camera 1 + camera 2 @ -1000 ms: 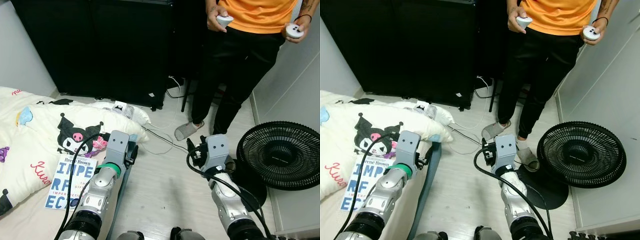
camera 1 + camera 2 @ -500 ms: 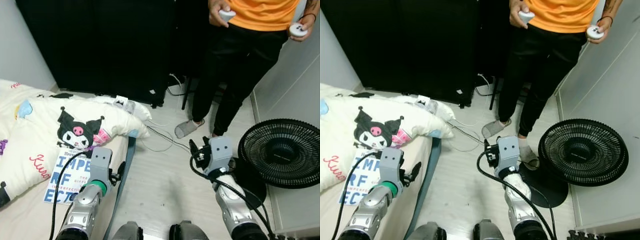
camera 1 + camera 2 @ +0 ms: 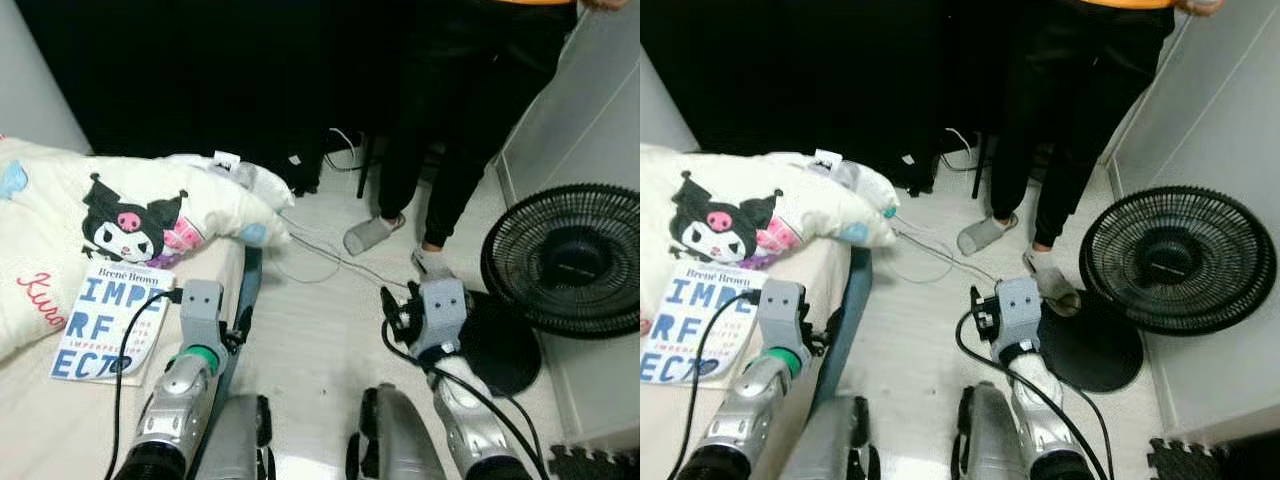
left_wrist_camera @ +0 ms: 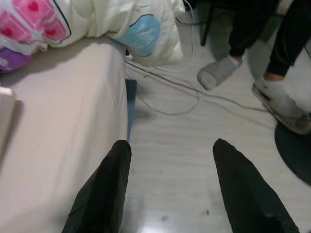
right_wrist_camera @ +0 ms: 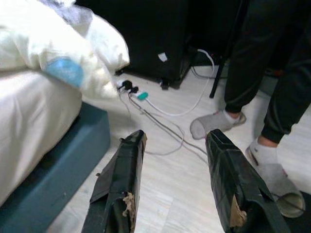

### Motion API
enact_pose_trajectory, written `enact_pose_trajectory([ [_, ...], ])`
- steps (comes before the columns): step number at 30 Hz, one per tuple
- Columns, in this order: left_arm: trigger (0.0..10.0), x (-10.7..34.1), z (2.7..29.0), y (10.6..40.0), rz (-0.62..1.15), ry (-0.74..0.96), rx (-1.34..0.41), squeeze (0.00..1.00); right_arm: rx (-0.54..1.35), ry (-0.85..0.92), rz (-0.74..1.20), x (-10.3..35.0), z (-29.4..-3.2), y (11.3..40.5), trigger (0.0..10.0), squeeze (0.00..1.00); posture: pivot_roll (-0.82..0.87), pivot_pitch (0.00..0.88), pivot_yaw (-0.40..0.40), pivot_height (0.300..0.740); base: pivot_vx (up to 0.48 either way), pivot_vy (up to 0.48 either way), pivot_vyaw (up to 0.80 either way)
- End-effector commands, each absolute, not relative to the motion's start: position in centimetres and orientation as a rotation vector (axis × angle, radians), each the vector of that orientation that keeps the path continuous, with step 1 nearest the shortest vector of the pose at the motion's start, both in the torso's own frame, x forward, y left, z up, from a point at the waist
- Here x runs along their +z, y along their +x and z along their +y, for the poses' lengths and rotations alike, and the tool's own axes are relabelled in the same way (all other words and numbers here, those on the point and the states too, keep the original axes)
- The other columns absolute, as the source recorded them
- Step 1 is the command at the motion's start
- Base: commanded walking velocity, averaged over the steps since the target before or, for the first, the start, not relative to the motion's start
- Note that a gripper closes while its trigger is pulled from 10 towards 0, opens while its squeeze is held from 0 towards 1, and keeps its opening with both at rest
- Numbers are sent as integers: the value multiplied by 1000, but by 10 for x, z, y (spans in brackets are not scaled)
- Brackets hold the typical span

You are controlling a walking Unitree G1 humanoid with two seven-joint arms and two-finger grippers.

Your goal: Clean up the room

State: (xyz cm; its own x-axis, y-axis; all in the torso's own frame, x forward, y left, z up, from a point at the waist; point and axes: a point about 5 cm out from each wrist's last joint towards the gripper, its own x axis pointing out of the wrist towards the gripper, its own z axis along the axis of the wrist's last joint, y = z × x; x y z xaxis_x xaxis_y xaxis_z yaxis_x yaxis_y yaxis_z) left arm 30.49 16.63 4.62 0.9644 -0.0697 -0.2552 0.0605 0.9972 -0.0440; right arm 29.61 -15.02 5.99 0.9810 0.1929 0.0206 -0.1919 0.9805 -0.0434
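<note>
Book (image 3: pixel 106 334) lay flat on the bed (image 3: pixel 60 430) at lower left, likely awaiting tidying; left hand (image 4: pixel 167 191) and right hand (image 5: pixel 177 182) hung spread, empty.

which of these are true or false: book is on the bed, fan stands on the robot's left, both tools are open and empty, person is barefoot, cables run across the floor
1. The book lies on the bed. True.
2. The fan stands on the robot's left. False: it is on the robot's right, by the wall.
3. The left tool and right tool are open and hold nothing. True.
4. The person is barefoot. False: they wear grey slippers.
5. Cables run across the floor. True, between the bed and the person's feet.
</note>
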Motion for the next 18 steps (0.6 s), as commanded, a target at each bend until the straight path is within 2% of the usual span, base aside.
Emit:
enact_pose_trajectory([
  [1, 10000, 47, 168, 307, 278, -75, -24, 0, 186, -30, -14, 58, -151, 294, 10000, 0, -9, 136, 15, 565, 0, 0, 0],
  [7, 10000, 58, 175, 316, 246, -118, 38, 0, 186, -26, -20, 59, -149, 294, 10000, 0, -6, 135, 16, 545, 0, 0, 0],
  [9, 10000, 70, 195, 322, 222, -163, 78, 0, 186, -20, -26, 60, -149, 294, 10000, 0, -1, 135, 16, 545, 0, 0, 0],
  [12, 10000, 76, 206, 325, 213, -199, 79, 0, 186, -19, -26, 60, -149, 294, 10000, 0, 1, 135, 16, 545, 0, 0, 0],
  [14, 10000, 93, 235, 329, 183, -278, 87, 0, 188, -18, -24, 60, -150, 294, 10000, 0, 7, 134, 18, 545, 0, 0, 0],
  [17, 10000, 99, 245, 330, 168, -299, 95, 0, 189, -19, -24, 60, -150, 294, 10000, 0, 7, 134, 18, 545, 0, 0, 0],
  [18, 10000, 107, 261, 330, 149, -294, 138, 0, 188, -18, -23, 60, -150, 294, 10000, 0, 12, 135, 20, 545, 0, 0, 0],
])
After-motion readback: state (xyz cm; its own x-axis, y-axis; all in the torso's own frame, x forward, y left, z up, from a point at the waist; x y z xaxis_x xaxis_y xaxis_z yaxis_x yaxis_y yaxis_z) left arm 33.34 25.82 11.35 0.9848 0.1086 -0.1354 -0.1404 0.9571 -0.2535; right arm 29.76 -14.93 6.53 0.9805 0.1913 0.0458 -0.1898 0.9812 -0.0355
